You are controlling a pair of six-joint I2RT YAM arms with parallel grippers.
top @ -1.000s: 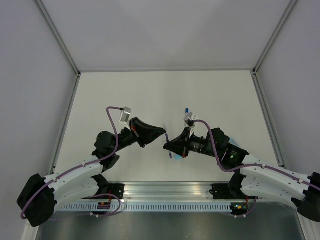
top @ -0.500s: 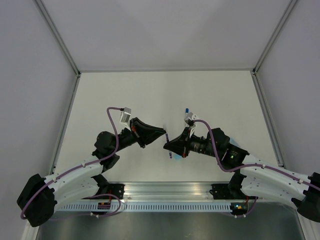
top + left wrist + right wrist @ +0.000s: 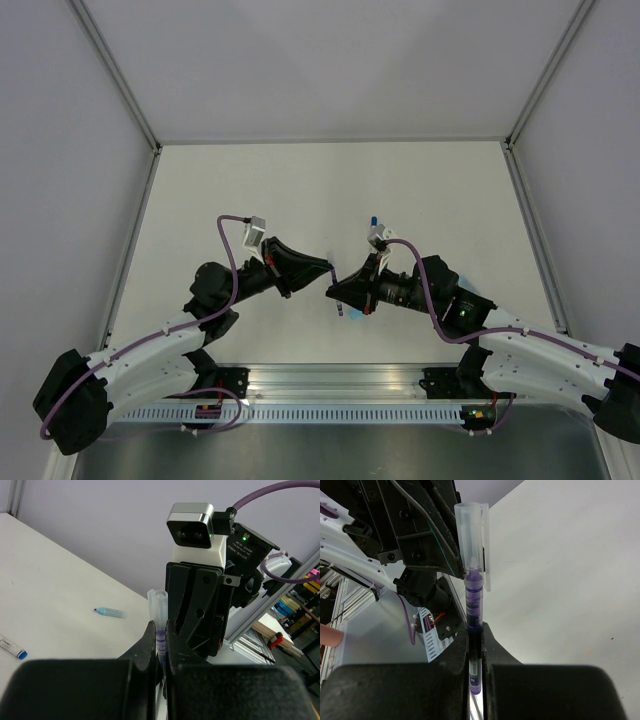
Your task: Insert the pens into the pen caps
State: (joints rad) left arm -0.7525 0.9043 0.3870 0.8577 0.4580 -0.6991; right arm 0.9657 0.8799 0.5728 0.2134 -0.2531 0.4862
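Observation:
The dark navy-purple pen (image 3: 473,607) stands between my two grippers, with a clear pale pen cap (image 3: 471,535) on its upper end. My right gripper (image 3: 475,630) is shut on the pen's barrel. My left gripper (image 3: 160,630) is shut where the cap's (image 3: 159,607) open end meets the pen. In the top view the left gripper (image 3: 327,270) and right gripper (image 3: 332,290) meet tip to tip above the table, and the pen's lower end (image 3: 341,308) shows below them. The blue and white pen (image 3: 12,647) lies on the table and also shows in the top view (image 3: 372,220). A light-blue pen (image 3: 110,612) lies further off.
The white table (image 3: 250,190) is walled at the left, back and right. The light-blue pen (image 3: 480,293) lies close beside the right arm. A metal rail (image 3: 330,385) runs along the near edge by the arm bases.
My left gripper has stayed almost still at the pen in the right gripper. The right arm has barely moved.

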